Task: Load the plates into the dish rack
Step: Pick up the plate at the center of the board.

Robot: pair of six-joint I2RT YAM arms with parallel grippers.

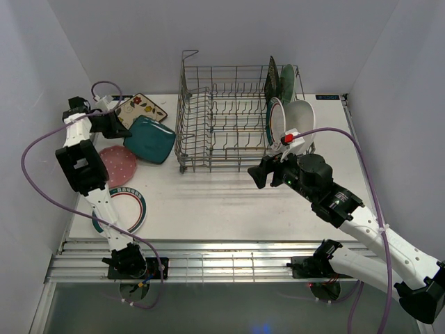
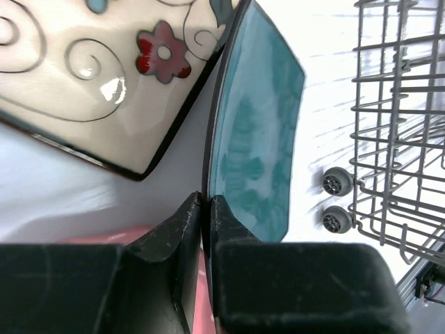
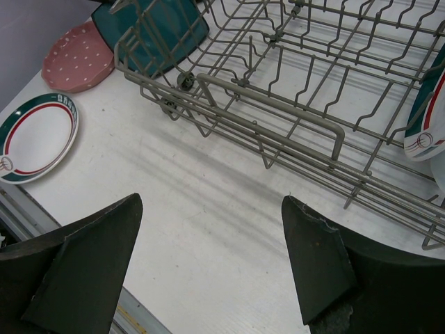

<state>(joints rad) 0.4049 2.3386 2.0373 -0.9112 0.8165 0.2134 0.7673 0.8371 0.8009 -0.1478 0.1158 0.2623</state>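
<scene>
My left gripper is shut on the left edge of the teal square plate; in the left wrist view both fingers pinch the thin rim of the teal plate, which stands tilted. The cream floral square plate lies beside it, the pink dotted plate just in front. A green-rimmed round plate rests near the table's front left. The dish rack holds several plates upright at its right end. My right gripper hangs open over bare table in front of the dish rack.
In the rack's right end stand a black floral plate, a mint plate, a green-rimmed plate and a white plate. White walls close in the table on left, back and right. A purple cable loops off the left arm.
</scene>
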